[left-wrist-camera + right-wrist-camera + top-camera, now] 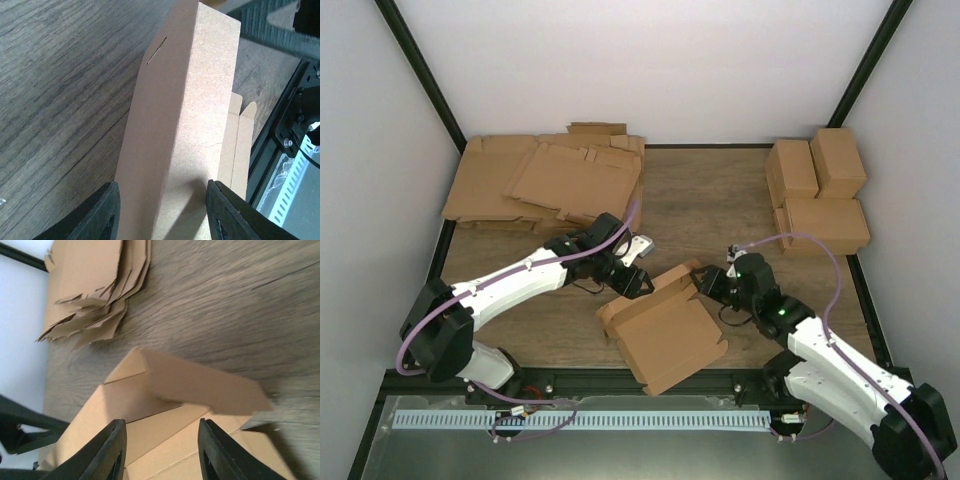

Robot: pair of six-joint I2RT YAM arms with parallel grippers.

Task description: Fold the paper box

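The paper box [665,325] lies partly folded at the table's near centre, one panel raised along its far edge. My left gripper [638,283] is at the middle of its far edge. In the left wrist view its jaws [162,210] stand apart over the raised brown panel [190,100], and its left fingertip [107,210] is level with the panel's left edge. My right gripper [705,283] is at the box's far right corner. In the right wrist view it [162,450] is open above the inner panels, with the tilted flap [200,385] just ahead of it. Neither gripper holds anything.
A stack of flat notched cardboard sheets [550,180] lies at the back left, also seen in the right wrist view [95,285]. Three finished boxes [820,190] stand at the back right. A black rail and white cable tray [295,185] run along the near table edge.
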